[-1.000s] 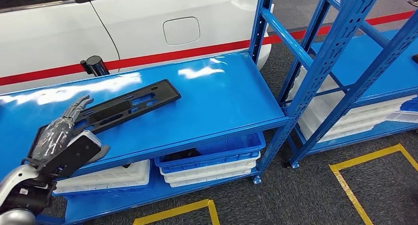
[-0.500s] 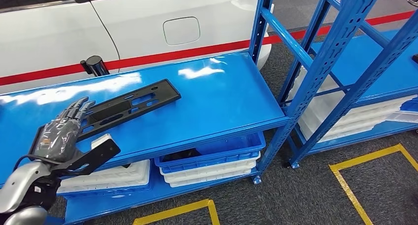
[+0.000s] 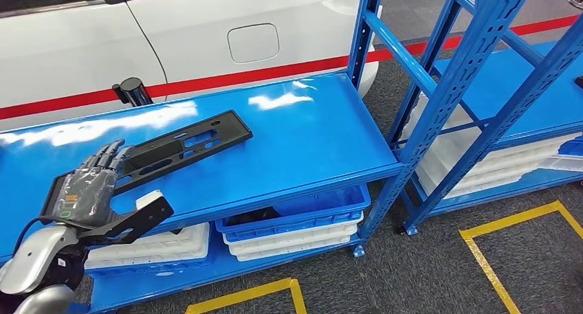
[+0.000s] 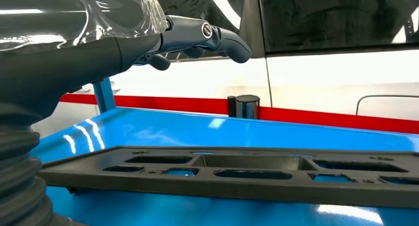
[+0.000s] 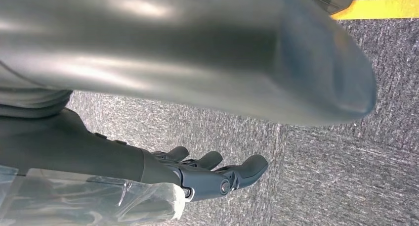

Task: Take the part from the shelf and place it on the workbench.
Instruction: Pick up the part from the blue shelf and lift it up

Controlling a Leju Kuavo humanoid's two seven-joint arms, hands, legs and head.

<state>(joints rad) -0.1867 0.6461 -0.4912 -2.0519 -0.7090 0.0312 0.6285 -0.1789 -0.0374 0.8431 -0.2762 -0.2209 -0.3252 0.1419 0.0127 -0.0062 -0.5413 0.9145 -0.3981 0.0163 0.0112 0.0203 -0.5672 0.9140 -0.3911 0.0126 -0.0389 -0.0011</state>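
Note:
A long flat black plastic part (image 3: 175, 148) with several cut-outs lies on the blue shelf top (image 3: 302, 142). My left hand (image 3: 86, 187) hovers over the part's near end with its fingers stretched out, holding nothing. In the left wrist view the part (image 4: 257, 174) runs across below the hand's fingers (image 4: 217, 37), with a gap between them. My right hand (image 5: 207, 174) hangs beside my body over grey carpet, fingers loosely extended and empty.
A white car with a red barrier belt in front of it stands behind the shelf. A black cylinder (image 3: 132, 91) sits at the shelf's back edge. Blue and white trays (image 3: 292, 225) are stacked on the lower level. Blue uprights (image 3: 447, 94) and a second rack stand to the right. Yellow floor lines (image 3: 495, 259) mark the carpet.
My left hand has stayed above the part's near end, shifting only a little. The part has not moved.

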